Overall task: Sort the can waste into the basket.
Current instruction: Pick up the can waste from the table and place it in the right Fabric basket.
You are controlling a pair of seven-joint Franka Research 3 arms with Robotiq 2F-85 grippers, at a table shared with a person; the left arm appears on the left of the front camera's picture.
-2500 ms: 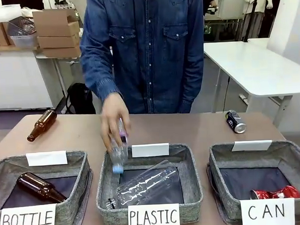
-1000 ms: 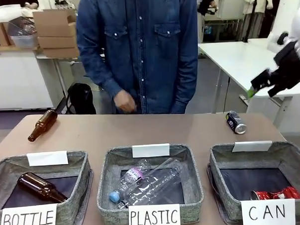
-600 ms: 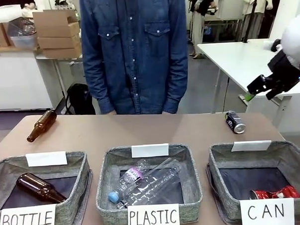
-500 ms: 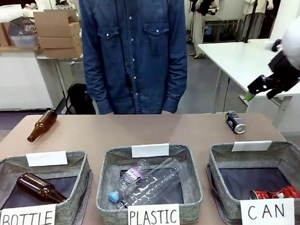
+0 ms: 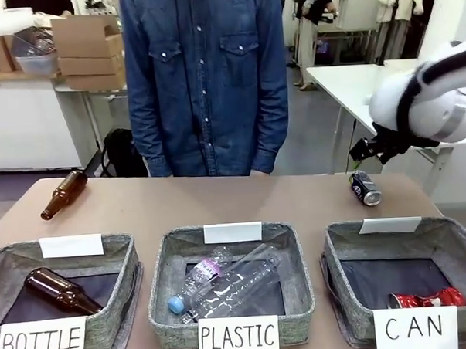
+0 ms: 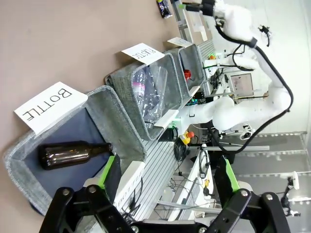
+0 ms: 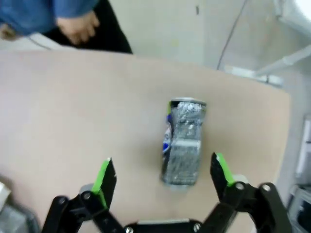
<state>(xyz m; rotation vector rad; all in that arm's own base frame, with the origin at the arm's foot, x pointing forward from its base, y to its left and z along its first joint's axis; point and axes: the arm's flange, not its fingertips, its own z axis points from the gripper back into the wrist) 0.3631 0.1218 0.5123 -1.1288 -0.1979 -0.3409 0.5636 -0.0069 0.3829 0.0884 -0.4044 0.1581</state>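
A black can [image 5: 366, 189] with silver ends lies on its side on the table behind the grey CAN basket [image 5: 458, 238]. A crushed red can [image 5: 426, 299] rests in that basket's front right corner. My right gripper [image 5: 365, 150] hovers just above the black can. In the right wrist view the black can [image 7: 183, 143] lies lengthwise below the open right gripper [image 7: 163, 174], between the lines of its green-padded fingers and apart from them. My left gripper [image 6: 169, 172] is open and holds nothing, high over the left end of the baskets.
The PLASTIC basket [image 5: 164, 282] holds clear bottles and the BOTTLE basket [image 5: 128, 260] holds a brown bottle. Another brown bottle [image 5: 64, 194] lies at the far left of the table. A person in a denim shirt [image 5: 205, 75] stands at the far edge, one hand [image 7: 80, 26] near it.
My right arm has swung left and down from over the side table to above the black can. The person's hand has drawn back to their side.
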